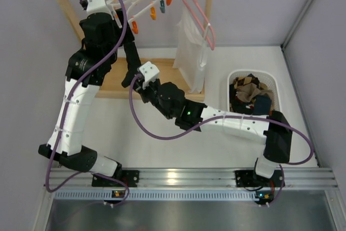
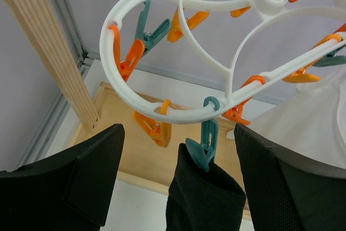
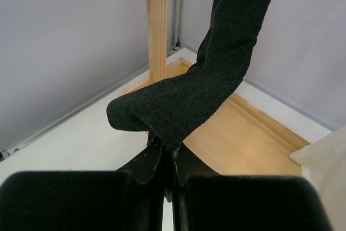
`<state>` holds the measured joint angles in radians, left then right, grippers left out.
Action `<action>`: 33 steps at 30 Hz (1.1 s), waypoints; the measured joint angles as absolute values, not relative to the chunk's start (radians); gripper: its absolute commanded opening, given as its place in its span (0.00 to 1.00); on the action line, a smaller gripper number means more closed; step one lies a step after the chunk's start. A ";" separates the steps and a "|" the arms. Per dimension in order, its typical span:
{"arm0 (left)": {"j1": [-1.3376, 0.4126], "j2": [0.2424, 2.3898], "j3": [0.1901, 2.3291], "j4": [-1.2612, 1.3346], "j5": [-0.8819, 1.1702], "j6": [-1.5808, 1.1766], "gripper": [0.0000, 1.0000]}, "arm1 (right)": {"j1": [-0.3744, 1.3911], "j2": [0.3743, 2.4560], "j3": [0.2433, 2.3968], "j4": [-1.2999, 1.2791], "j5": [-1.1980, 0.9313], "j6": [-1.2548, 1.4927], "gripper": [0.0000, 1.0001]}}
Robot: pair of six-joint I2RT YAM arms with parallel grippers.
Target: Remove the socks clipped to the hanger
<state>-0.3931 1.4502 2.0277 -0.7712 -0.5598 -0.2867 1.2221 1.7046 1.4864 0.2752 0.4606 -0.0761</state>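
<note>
Dark sock [image 3: 216, 74] is hanging from a teal clothespin [image 2: 204, 145] of the hanger [image 2: 186, 114], above the wooden base [image 3: 243, 139]. Right gripper [image 3: 168, 160] is pinching the sock's lower part, its fingers clamped on the fabric. Left gripper [image 2: 178, 133] is hovering with fingers wide apart, one on each side of that clothespin. Other socks [image 1: 250, 93] are lying in the white basket [image 1: 251, 72].

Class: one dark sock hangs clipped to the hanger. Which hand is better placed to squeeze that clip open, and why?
Left. The left hand, open, sits just under the hanger, fingers either side of the teal clip pinching the dark sock. The right hand is lower, shut on the sock.
</note>
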 measured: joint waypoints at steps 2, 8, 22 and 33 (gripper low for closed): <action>-0.393 1.461 2.028 -0.771 -0.559 -0.284 0.85 | 1.225 1.706 1.491 0.273 0.463 -0.081 0.00; -0.393 1.471 2.027 -0.771 -0.554 -0.284 0.84 | 1.230 1.755 1.570 0.250 0.471 -0.098 0.00; -0.393 1.459 1.988 -0.789 -0.561 -0.262 0.85 | 1.256 1.866 1.691 0.189 0.466 -0.124 0.00; -0.393 1.466 1.992 -0.807 -0.558 -0.253 0.80 | 1.261 1.883 1.715 0.189 0.439 -0.139 0.00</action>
<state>-0.3935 1.4662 1.9919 -0.8066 -0.5583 -0.2535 1.2613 1.8828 1.7153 0.1890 0.4389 -0.1394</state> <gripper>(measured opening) 0.831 0.004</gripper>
